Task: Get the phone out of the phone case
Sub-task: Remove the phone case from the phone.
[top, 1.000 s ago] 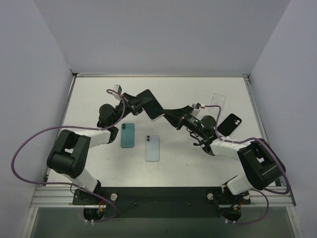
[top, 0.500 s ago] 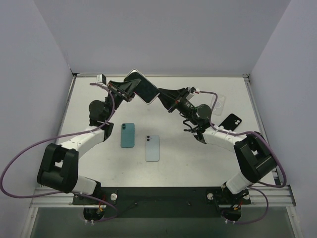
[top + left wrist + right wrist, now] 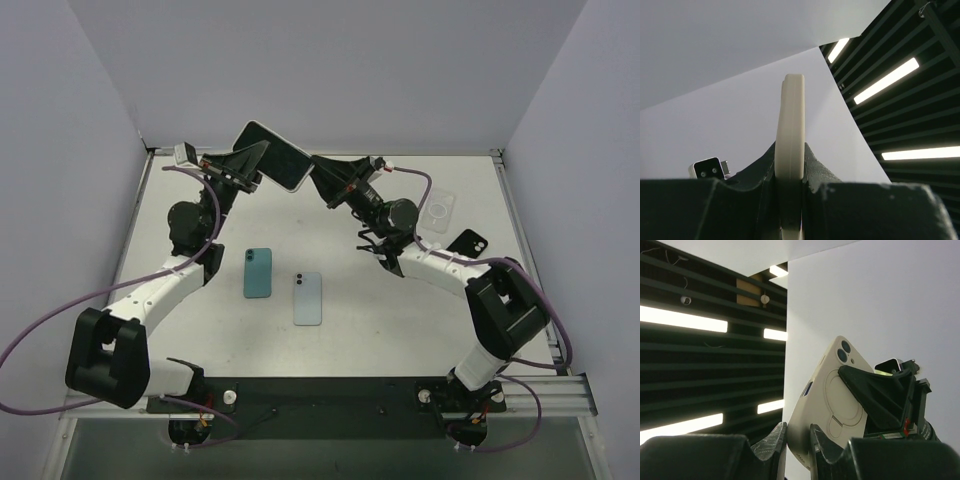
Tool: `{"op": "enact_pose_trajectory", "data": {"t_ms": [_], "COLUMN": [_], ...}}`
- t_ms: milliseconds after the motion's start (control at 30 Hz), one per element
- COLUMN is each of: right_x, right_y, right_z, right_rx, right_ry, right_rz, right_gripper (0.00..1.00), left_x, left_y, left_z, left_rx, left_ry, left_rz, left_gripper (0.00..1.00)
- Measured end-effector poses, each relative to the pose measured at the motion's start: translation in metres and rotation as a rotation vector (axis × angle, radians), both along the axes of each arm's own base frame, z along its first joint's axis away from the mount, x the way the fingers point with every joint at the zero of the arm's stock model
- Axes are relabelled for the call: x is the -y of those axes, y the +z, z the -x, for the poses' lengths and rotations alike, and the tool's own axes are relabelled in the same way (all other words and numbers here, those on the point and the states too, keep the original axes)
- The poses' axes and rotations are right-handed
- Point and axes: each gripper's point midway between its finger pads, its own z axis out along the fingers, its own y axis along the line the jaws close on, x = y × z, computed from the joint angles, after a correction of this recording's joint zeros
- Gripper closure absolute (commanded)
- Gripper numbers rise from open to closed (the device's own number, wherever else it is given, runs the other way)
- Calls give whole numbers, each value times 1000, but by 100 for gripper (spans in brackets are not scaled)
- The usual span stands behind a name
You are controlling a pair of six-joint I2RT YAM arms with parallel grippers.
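Left gripper (image 3: pixel 247 163) pinches the cream cased phone (image 3: pixel 272 155) on its 9 o'clock end, and right gripper (image 3: pixel 318 180) nips the opposite end from 3 o'clock. The phone is held aloft at about 12 o'clock in the top view, over the far edge of the table (image 3: pixel 400 320). The step looks like a two-arm peel with the case not yet off, so next one arm likely braces while the other flexes the case lip off a corner without losing hold.
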Motion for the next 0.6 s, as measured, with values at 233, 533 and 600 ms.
{"op": "enact_pose_trajectory", "data": {"t_ms": [233, 533, 600], "right_x": [-6, -12, -14], "right_y": [23, 36, 34], "right_z": [3, 1, -2], "right_rx": [42, 55, 46], "right_ry": [13, 24, 22], "right_rz": [-62, -125, -130], "right_gripper": [100, 100, 100], "left_x": [-8, -16, -19], "left_y": [23, 39, 43], "left_z": [10, 16, 18], "left_rx": [30, 52, 57], "left_ry": [38, 73, 79], "left_rz": [42, 73, 84], "left_gripper": [100, 100, 100]}}
